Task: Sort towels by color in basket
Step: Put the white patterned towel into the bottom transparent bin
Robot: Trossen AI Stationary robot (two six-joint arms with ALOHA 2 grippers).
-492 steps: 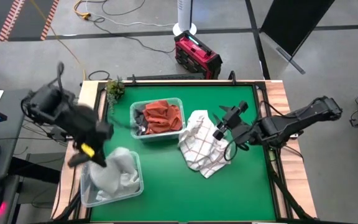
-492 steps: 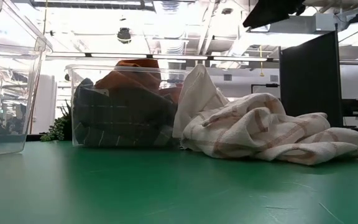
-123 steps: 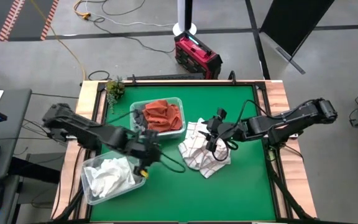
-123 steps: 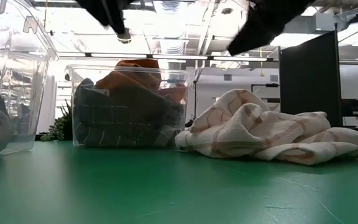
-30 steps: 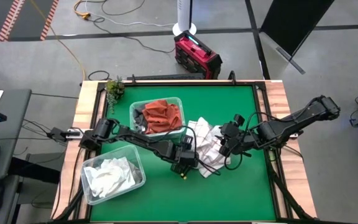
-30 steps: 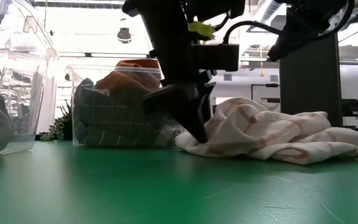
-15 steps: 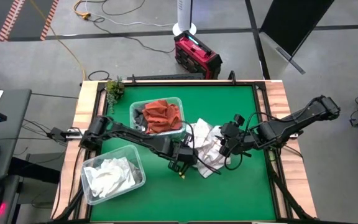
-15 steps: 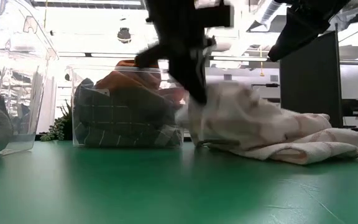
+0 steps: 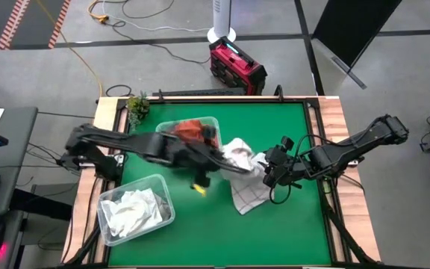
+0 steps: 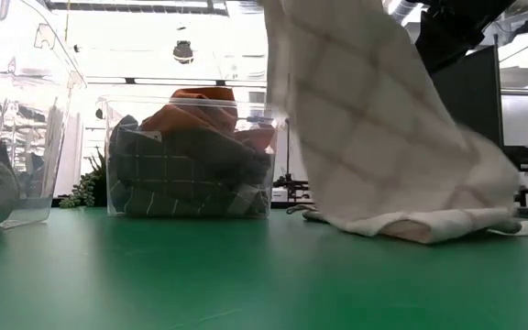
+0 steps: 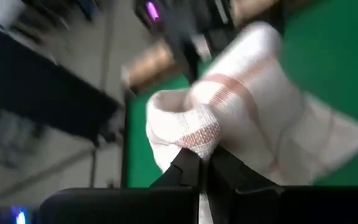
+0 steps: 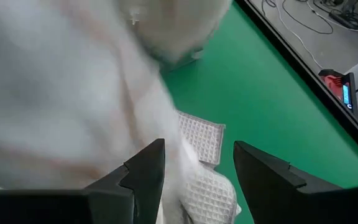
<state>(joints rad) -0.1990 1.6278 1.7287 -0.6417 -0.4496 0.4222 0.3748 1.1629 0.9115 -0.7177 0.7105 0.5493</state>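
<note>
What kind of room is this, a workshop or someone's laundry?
Most likely a robotics lab or test workshop, not a laundry. The green table sits on a bare floor strewn with cables, a red toolbox-like case stands behind it, and the low view shows exposed ceiling ducts.

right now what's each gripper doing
left gripper: shut on the red-grid towel, lifting it.
right gripper: open, holding nothing, beside the towel.

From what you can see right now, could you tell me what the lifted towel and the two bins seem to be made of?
Lifted towel: soft woven cloth, likely cotton; matte white with thin red grid lines, draping in folds from the shut left gripper.
Two bins: clear, glossy, rigid plastic, apparently; contents show through the walls, which catch ceiling-light reflections.
</note>
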